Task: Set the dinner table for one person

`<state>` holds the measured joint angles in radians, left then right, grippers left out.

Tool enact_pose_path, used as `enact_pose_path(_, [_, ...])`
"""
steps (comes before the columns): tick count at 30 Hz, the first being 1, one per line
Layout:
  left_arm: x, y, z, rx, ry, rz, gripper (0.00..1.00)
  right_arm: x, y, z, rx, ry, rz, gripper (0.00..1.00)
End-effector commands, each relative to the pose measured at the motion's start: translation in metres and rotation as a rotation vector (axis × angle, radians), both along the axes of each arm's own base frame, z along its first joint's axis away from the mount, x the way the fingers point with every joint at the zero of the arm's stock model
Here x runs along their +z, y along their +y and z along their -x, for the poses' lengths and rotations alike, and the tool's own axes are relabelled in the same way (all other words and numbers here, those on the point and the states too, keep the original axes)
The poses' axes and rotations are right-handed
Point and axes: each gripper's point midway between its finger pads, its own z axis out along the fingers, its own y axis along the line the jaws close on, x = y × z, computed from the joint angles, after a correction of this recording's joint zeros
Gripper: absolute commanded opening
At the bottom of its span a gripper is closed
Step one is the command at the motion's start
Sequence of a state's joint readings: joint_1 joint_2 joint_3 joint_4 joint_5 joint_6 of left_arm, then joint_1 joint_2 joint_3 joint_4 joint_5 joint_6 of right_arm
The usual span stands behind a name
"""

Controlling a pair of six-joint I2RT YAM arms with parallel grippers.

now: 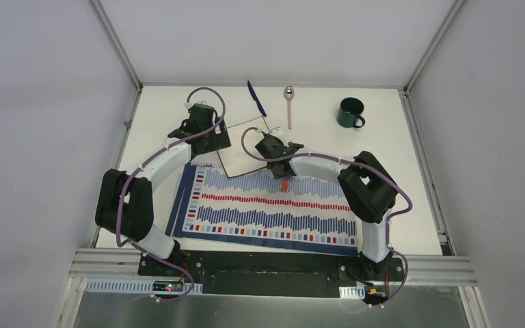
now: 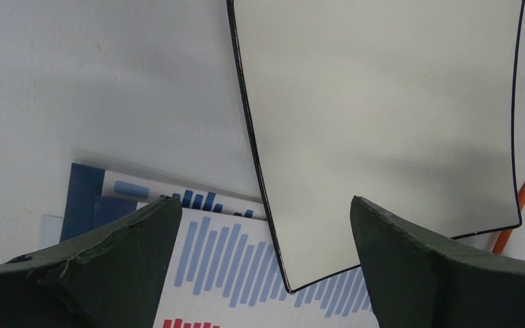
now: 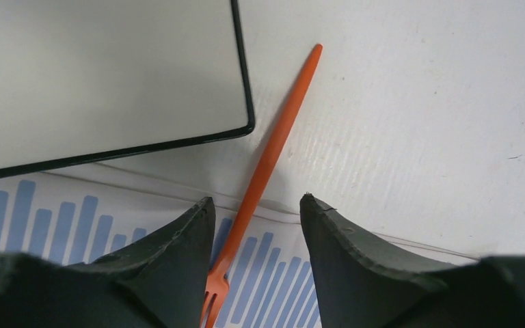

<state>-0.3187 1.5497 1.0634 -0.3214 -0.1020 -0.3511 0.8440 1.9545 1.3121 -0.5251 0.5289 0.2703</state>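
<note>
The dinner table [image 1: 400, 205] is a white tabletop. On it lies a blue-, red- and white-striped placemat [image 1: 273, 208]. A square white plate [image 1: 240, 147] with a thin black rim overlaps the mat's far edge. My left gripper [image 1: 208, 140] hovers open over the plate's near-left corner [image 2: 288, 285], its fingers [image 2: 130, 253] wide apart and holding nothing. My right gripper [image 1: 275, 156] is open beside the plate's other near corner [image 3: 246, 126]. An orange fork [image 3: 273, 147] lies flat between its fingers, tines on the mat and handle on the bare table.
At the back of the table lie a blue knife [image 1: 256, 98] and a metal spoon [image 1: 288, 101], with a dark green mug [image 1: 350, 113] to the right. Aluminium rails and white walls enclose the table. The mat's left edge [image 1: 180, 198] looks doubled.
</note>
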Motion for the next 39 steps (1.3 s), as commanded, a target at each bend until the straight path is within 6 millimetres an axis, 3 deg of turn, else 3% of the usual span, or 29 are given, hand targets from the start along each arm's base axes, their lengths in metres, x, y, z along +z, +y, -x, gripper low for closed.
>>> enact_pose_path(1, [0.02,0.003,-0.007,0.004,-0.06,0.014,0.99,-0.022,-0.06,0.003,-0.067,0.079,0.162,0.52])
enact_pose_path(8, [0.022,0.003,-0.008,0.003,-0.062,0.013,0.99,-0.028,-0.08,-0.015,-0.14,0.094,0.118,0.42])
enact_pose_path(14, [0.024,0.004,-0.009,0.005,-0.066,0.014,0.99,-0.031,-0.076,-0.024,-0.148,0.104,0.083,0.25])
enact_pose_path(22, [0.024,0.006,-0.007,0.008,-0.065,0.006,0.99,-0.036,-0.089,-0.046,-0.208,0.098,0.065,0.24])
enact_pose_path(26, [0.025,0.01,-0.006,0.015,-0.067,0.0,0.99,-0.012,-0.1,-0.063,-0.247,0.041,0.023,0.3])
enact_pose_path(29, [0.024,0.012,-0.006,0.022,-0.066,0.003,0.99,0.013,-0.078,-0.07,-0.192,0.023,-0.103,0.54])
enact_pose_path(30, [0.024,0.012,-0.007,0.021,-0.065,0.004,0.99,0.019,-0.069,-0.071,-0.171,0.027,-0.156,0.57])
enact_pose_path(36, [0.027,0.013,-0.005,0.022,-0.073,0.006,0.99,0.03,-0.018,-0.061,-0.066,0.075,-0.461,0.58])
enact_pose_path(39, [0.028,0.014,-0.004,0.02,-0.074,0.005,0.99,0.034,-0.011,-0.057,-0.05,0.053,-0.533,0.59])
